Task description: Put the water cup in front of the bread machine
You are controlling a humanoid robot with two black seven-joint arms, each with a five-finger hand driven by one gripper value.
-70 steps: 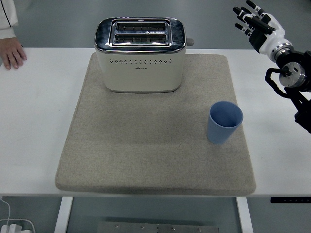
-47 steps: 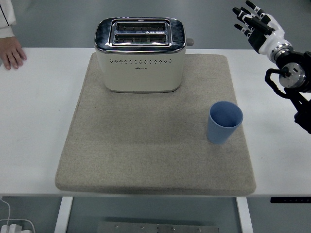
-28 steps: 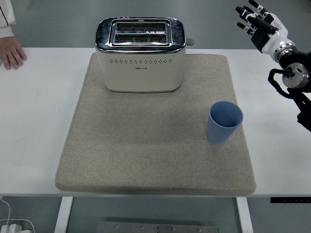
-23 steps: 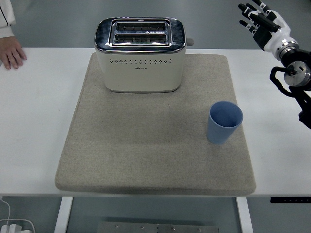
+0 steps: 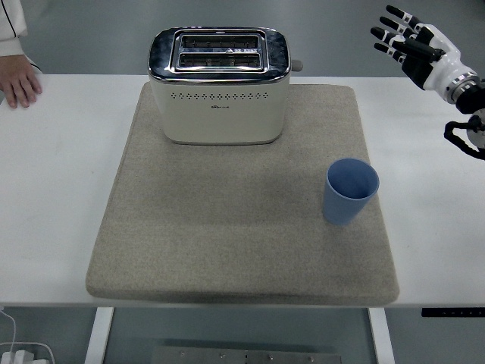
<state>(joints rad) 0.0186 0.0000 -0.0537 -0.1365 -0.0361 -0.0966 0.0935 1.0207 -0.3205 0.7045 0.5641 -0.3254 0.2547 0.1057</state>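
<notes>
From the head view, the right hand is hovering above the table's far right corner, fingers splayed and grasping nothing, well apart from the blue water cup. The cup is standing upright near the right edge of the grey mat, off to the side of the bread machine, which is sitting at the mat's far edge. The task is looking unstarted. A sideways approach is likely risking a tip, since the cup seems light and empty. A person's hand is resting at the far left corner. Grey floor is showing beyond.
</notes>
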